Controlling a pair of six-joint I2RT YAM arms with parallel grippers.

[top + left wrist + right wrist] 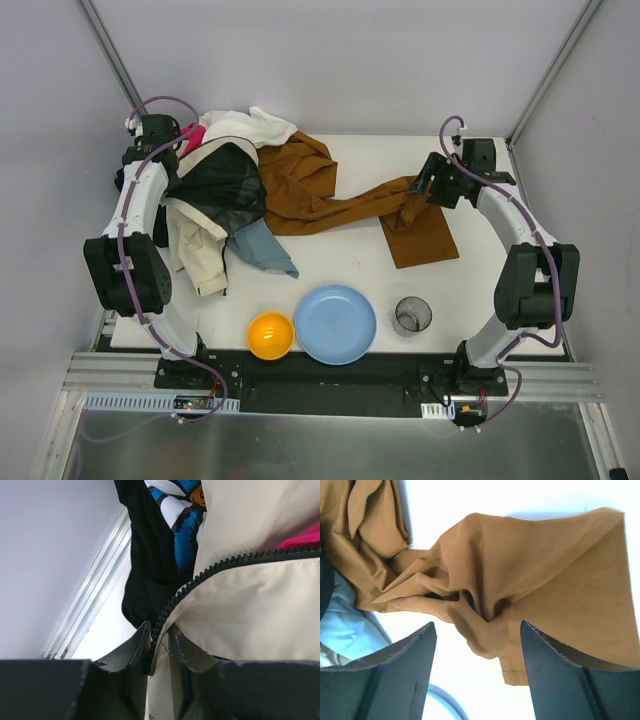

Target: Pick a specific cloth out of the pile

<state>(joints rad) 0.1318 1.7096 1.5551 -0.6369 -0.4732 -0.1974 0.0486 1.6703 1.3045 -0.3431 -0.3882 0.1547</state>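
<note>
Rust-brown cloth [535, 565] beneath wide-open empty right gripper [476, 625]; left gripper [160, 630] tight on pile [225, 190]; bowl [270, 335], plate [340, 325], cup [412, 315] nearby.

Your left claw [160, 632] has its fingers almost together around the cream garment's [250, 610] black zipper [220, 562] edge, with a black garment [145, 555] behind it.

**Pale booth, white table**

White table [480, 290] w/ even, soft light, faint shadows. Plain pale grey walls [380, 60] on three sides; slanted alu posts [108, 48] at back corners. Alu rail [110, 378] along near edge, dull metal sheet [320, 440] below.
</note>
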